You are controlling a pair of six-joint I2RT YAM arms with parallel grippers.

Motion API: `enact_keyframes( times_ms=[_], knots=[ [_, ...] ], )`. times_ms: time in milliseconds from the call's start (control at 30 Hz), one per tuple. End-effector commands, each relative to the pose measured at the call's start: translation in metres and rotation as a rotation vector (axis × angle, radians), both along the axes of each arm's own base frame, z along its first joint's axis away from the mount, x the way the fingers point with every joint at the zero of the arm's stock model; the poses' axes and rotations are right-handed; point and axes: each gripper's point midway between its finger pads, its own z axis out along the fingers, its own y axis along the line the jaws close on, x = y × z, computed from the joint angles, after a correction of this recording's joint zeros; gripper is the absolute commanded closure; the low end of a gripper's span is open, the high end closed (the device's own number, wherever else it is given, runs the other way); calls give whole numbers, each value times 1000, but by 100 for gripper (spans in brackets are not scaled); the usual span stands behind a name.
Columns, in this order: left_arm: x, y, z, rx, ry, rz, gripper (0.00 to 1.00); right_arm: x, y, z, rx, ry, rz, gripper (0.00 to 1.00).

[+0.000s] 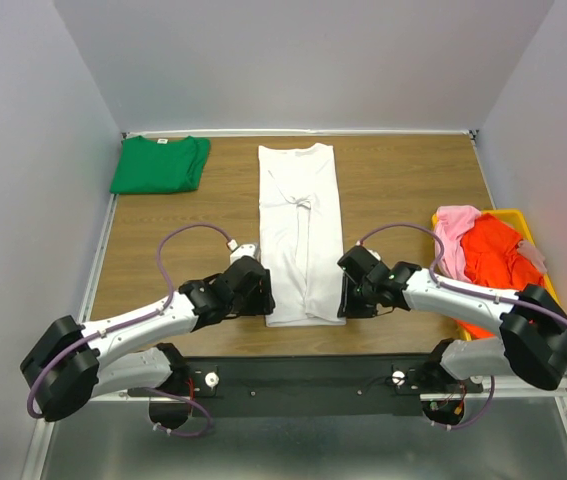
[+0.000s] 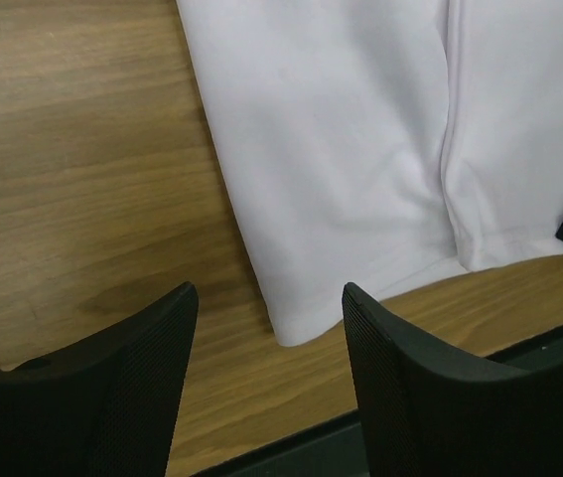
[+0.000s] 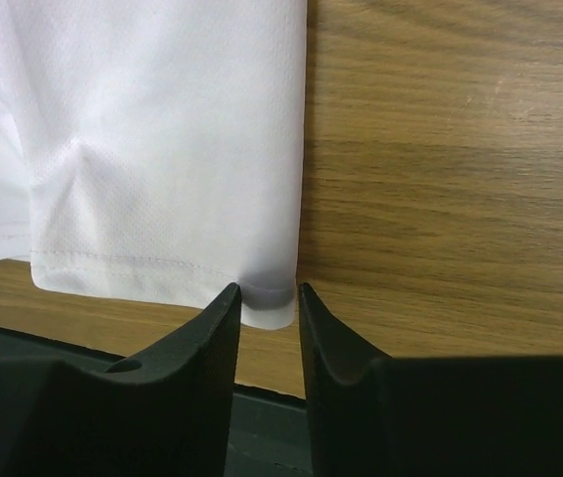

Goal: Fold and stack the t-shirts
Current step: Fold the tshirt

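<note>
long folded white cotton t-shirt [image 1: 301, 235] flat on wooden table [image 1: 393, 180]. l gripper [image 2: 269, 290] wide apart at near left corner; r gripper [image 3: 267, 290] narrow gap at near right corner.

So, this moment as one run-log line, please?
white cotton t-shirt: folded lengthwise, flat | left fingers: open, at near hem corner | right fingers: narrow gap at other hem corner, grip unclear

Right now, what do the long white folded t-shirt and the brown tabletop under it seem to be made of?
The long white folded t-shirt looks like a fine knit, possibly cotton: matte, tiny mesh texture, stitched hem. The brown tabletop looks like wood-grain laminate or veneer: streaked grain, faint sheen.
</note>
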Motion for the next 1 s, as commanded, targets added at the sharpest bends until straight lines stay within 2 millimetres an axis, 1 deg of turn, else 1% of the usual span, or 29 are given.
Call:
enact_keyframes(
  times_ms=[0,33,67,167,233,333,467,567,833,867,933,967],
  knots=[
    [-20,-5,-7,-27,65,-12,32,-10,2,-10,0,30,31,64],
    [-23,-5,-11,-27,76,-12,33,-10,2,-10,2,30,33,67],
    [-25,-6,-13,-30,84,-15,34,-11,2,-11,1,32,32,67],
    [-32,-12,-15,-60,102,-30,39,-13,1,-14,-1,36,32,70],
    [-36,-12,-20,-58,113,-34,41,-13,0,-14,-1,35,30,71],
    [-38,-10,-27,-50,124,-28,43,-14,-1,-15,-1,36,29,76],
    [-42,-14,-31,-76,136,-33,47,-17,-3,-18,-7,41,33,80],
    [-45,-13,-36,-74,147,-26,52,-17,-4,-19,-8,43,30,83],
    [-42,-11,-39,-84,136,3,55,-19,-6,-21,-8,44,27,85],
    [-42,-10,-40,-81,138,7,55,-22,-3,-20,9,61,36,85],
    [-41,-10,-41,-83,133,20,56,-22,-3,-20,10,61,36,85],
    [-41,-9,-43,-85,137,28,58,-22,-2,-20,14,60,36,86]
  ],
)
